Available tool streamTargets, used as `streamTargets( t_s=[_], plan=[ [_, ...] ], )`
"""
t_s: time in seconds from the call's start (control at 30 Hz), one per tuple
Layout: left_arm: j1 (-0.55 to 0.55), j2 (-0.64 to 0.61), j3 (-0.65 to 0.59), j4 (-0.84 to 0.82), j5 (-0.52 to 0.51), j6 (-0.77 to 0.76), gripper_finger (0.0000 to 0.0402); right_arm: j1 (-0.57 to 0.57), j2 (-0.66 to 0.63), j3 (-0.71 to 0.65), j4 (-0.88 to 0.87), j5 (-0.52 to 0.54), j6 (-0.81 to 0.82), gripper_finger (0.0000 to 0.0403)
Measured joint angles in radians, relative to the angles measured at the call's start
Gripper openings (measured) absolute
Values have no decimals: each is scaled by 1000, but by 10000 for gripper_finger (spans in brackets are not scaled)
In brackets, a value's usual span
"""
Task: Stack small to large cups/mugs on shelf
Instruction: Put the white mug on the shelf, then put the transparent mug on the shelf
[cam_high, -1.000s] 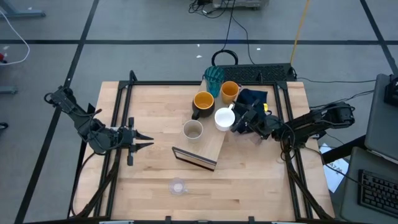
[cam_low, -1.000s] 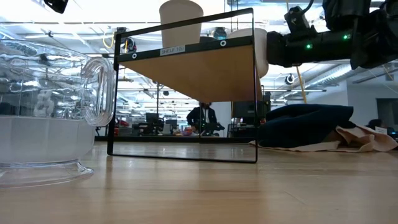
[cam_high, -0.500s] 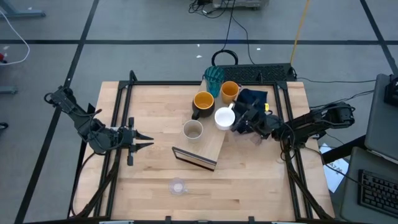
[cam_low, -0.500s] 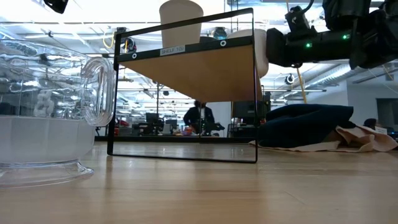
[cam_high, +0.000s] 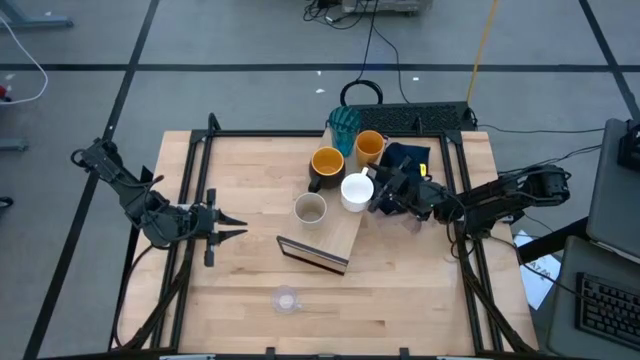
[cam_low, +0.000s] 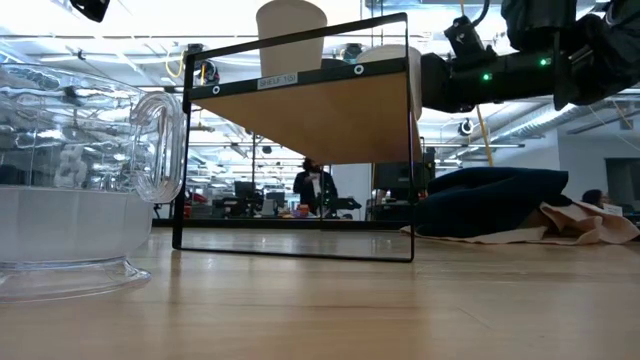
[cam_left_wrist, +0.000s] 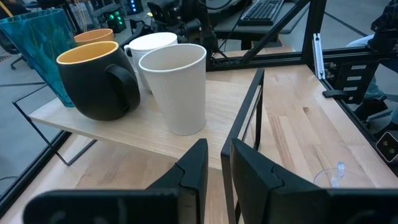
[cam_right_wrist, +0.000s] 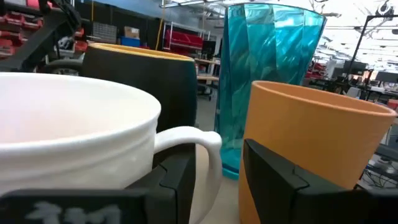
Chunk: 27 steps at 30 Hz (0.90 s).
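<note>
On shelf (cam_high: 335, 235): five cups, tumbler (cam_high: 344, 125) at far end.
Off shelf: small glass (cam_high: 286, 299), near table (cam_high: 250, 180) edge.

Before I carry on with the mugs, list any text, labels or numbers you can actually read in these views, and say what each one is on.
Nothing can be read with certainty.
A small white label on the top bar of the shelf frame, low view: printed, but too small to read.
White markings on the right claw housing, right wrist view: blurred, unreadable.
The cups, including the white mug, carry no lettering.
</note>
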Motion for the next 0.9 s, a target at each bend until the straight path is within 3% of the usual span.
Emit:
streamTargets(
  t_s=[0.4, 0.9],
  plan=[
    [0, 0, 0, 0, 1, -7, 69, 10, -13, 0, -60, -1, -23, 126],
    [0, 0, 0, -20, 1, -20, 69, 23, -187, 0, -307, 1, 2, 126]
  ],
)
